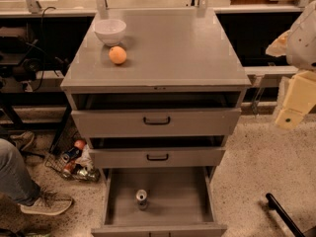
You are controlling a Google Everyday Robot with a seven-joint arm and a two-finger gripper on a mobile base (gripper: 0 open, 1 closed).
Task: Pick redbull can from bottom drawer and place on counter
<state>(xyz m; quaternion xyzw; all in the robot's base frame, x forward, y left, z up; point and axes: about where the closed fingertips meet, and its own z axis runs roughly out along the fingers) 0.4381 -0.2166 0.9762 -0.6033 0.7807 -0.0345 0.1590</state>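
Note:
The redbull can (141,198) stands upright on the floor of the open bottom drawer (175,194), a little left of its middle, its silver top facing up. The counter (173,46) is the flat grey top of the cabinet above. My gripper (291,113), pale yellow below a white arm, hangs at the right edge of the view, to the right of the cabinet at about the height of the top drawer. It is far from the can and holds nothing that I can see.
A white bowl (110,31) and an orange (117,55) sit on the counter's back left. The top drawer (157,121) and middle drawer (157,157) stand slightly open. A wire basket with cans (74,163) and a person's shoe (45,202) are on the floor at left. A black bar (282,215) is at lower right.

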